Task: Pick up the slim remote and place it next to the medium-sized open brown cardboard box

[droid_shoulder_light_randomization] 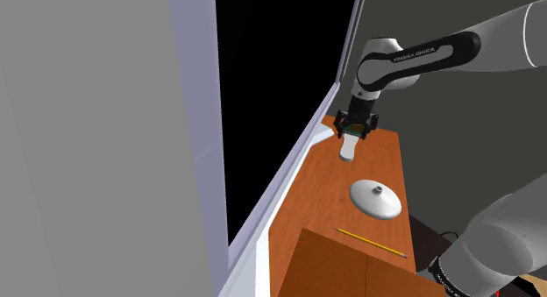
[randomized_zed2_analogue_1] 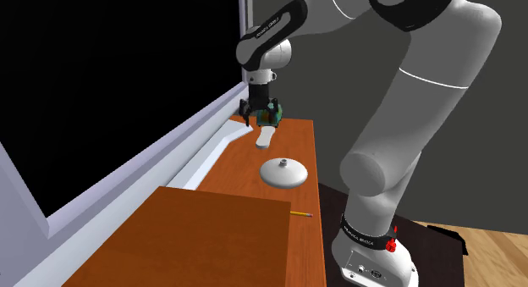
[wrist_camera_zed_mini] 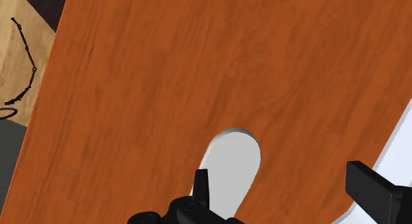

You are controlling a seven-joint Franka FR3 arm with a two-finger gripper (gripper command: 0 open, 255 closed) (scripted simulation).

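Fingers of the all-black two-finger gripper point(wrist_camera_zed_mini: 280, 183) stand wide apart just above the slim, smooth white remote with rounded ends point(wrist_camera_zed_mini: 231, 163). It lies flat and unheld between them on the glossy orange-brown wood-grain tabletop point(wrist_camera_zed_mini: 198, 71). Nothing is lifted yet, I'd say; grasp, carry and placing remain. Farther out sit a white domed lid point(droid_shoulder_light_randomization: 375, 197), a thin yellow pencil point(droid_shoulder_light_randomization: 372, 243), then the plain brown box point(droid_shoulder_light_randomization: 333, 265).

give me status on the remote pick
gripper open, low over the remote. remote flat on the wooden top, not gripped. white domed lid and pencil lie between it and the brown box.
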